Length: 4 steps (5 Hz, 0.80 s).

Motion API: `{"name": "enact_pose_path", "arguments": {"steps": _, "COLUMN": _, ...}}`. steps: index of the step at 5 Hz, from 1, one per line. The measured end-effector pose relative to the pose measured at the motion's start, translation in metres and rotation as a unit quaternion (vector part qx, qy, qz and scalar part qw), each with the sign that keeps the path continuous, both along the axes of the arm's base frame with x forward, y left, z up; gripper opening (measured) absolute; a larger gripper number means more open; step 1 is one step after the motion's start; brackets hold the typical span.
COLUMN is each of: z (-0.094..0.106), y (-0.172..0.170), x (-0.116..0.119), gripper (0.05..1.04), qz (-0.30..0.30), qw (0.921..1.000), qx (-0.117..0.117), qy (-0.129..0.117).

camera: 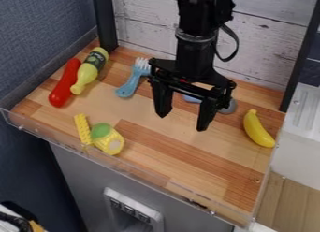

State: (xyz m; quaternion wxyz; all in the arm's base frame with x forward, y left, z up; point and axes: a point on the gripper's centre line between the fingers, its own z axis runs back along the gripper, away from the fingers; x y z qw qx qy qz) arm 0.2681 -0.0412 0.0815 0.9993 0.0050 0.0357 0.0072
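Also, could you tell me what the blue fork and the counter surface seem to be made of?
The blue fork looks like smooth plastic, judging by its even molded color and soft sheen. The counter surface seems to be wood or a wood-look laminate with a satin finish: it shows tan and brown strips with grain.

A blue fork point(130, 85) with pale tines lies on the wooden tabletop point(156, 165), tines toward the back. Over there, a rounded blue-and-grey item point(230, 107) sits partly hidden behind the tool point(182, 123).
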Motion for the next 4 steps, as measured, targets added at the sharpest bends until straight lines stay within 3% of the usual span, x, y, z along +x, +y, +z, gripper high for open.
{"name": "enact_pose_path", "arguments": {"steps": 1, "z": -0.004, "y": 0.022, "x": 0.01, "gripper": 0.998, "qz": 0.049, "qw": 0.9987, "qx": -0.002, "qy": 0.009}}
{"name": "enact_pose_path", "arguments": {"steps": 3, "z": 0.001, "y": 0.102, "x": 0.045, "gripper": 0.991, "qz": 0.169, "qw": 0.9857, "qx": -0.006, "qy": 0.007}}
{"name": "enact_pose_path", "arguments": {"steps": 4, "z": -0.003, "y": 0.143, "x": 0.065, "gripper": 0.991, "qz": 0.178, "qw": 0.9839, "qx": -0.01, "qy": 0.013}}
